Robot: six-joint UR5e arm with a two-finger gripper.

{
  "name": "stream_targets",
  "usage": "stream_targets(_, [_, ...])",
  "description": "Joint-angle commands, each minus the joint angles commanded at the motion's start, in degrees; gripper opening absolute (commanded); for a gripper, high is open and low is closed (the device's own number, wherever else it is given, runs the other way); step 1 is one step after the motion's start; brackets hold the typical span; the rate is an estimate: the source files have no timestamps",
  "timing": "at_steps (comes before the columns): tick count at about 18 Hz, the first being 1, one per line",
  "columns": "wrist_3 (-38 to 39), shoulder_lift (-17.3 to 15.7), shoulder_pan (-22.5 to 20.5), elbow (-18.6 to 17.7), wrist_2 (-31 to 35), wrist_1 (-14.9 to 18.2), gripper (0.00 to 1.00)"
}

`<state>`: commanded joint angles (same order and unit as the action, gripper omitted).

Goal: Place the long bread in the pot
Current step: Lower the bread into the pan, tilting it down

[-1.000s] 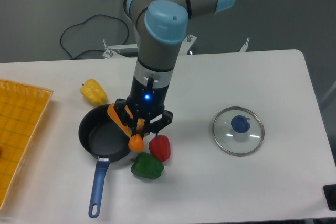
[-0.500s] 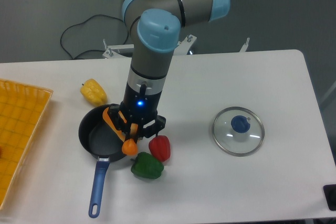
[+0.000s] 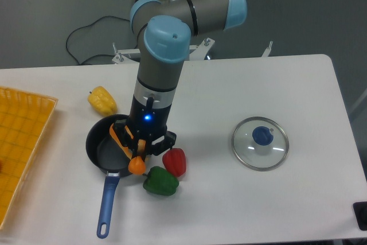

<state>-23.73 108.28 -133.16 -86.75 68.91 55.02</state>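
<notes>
- Holding the bread (image 3: 127,150) in my gripper (image 3: 139,146), fingers clamped on its middle, right over the near right side of the pot (image 3: 102,152).
- The bread is tilted: its upper end sits above the pot's inside, its lower rounded end pokes out past the rim toward the peppers.
- I can't tell whether that lower end is touching the rim or hanging just above it.
- The pot rests on the white table (image 3: 275,84), its blue handle (image 3: 107,205) pointing toward the front edge.
- The pot's black floor shows bare on its left half.
- A red pepper (image 3: 175,162) lies just right of my gripper, and a green pepper (image 3: 160,181) sits just in front of it, the two touching or nearly so.
- A yellow pepper (image 3: 102,100) lies behind the pot, near its far rim.
- The glass lid (image 3: 260,143) with a blue knob lies flat well off to the right.
- A yellow tray (image 3: 23,142) sits at the table's left edge.
- A blue light glows on my wrist just above the fingers.
</notes>
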Motion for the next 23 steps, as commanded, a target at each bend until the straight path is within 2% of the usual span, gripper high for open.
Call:
stream_targets(6, [-0.1, 1.8, 2.4, 0.0, 3.2, -1.6, 0.26])
stream_targets(23, [-0.4, 3.1, 5.3, -1.3, 6.2, -1.7, 0.28])
